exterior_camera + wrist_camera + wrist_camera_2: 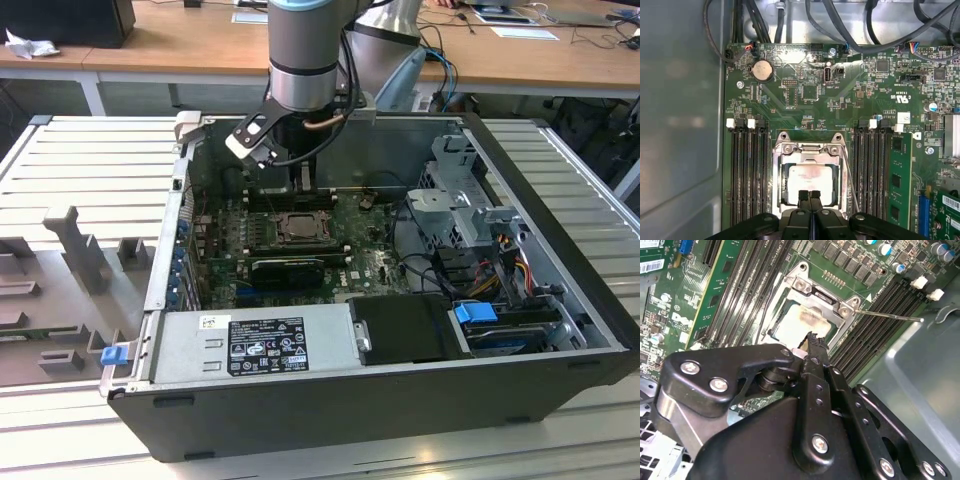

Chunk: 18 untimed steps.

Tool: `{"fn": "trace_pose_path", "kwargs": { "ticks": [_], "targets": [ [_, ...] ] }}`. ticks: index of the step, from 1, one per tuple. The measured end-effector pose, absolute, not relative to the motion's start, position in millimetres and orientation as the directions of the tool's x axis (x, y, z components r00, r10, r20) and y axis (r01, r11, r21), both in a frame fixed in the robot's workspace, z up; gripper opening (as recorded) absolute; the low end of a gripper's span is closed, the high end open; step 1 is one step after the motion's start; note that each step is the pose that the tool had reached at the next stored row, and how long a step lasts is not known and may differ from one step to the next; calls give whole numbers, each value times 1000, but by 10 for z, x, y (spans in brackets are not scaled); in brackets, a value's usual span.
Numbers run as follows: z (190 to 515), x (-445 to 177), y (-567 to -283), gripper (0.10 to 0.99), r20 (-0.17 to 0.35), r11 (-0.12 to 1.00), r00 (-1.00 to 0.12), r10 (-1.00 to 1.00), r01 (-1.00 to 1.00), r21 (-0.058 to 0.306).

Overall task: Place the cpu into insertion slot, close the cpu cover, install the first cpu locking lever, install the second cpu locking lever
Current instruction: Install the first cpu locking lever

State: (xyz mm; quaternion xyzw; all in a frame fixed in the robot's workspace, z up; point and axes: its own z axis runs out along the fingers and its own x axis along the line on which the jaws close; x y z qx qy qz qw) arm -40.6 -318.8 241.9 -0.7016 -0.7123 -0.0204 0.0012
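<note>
Plainly, the hand (809, 194) is closed, its two black fingers pressed together with nothing between them. The tips hang over one edge of the cpu (810, 180), though contact is hard to judge. The cpu sits in the insertion slot (785, 199) on the green board, and the cpu cover (810, 148) lies around it, framing the chip. A thin lever rod (850, 175) stands off beside the socket. In the exterior view, printed labels (267, 346) sit on the grey power supply (325, 340).
</note>
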Motion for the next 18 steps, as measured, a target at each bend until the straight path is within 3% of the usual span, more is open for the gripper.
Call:
{"fn": "trace_pose_path", "kwargs": {
  "ticks": [12, 18],
  "targets": [
    [2762, -406, -3188, 106, 30, 17, -18, 999, 999, 27],
    [2763, -407, -3188, 106, 30, 156, -156, 987, 987, 27]
  ]
}}
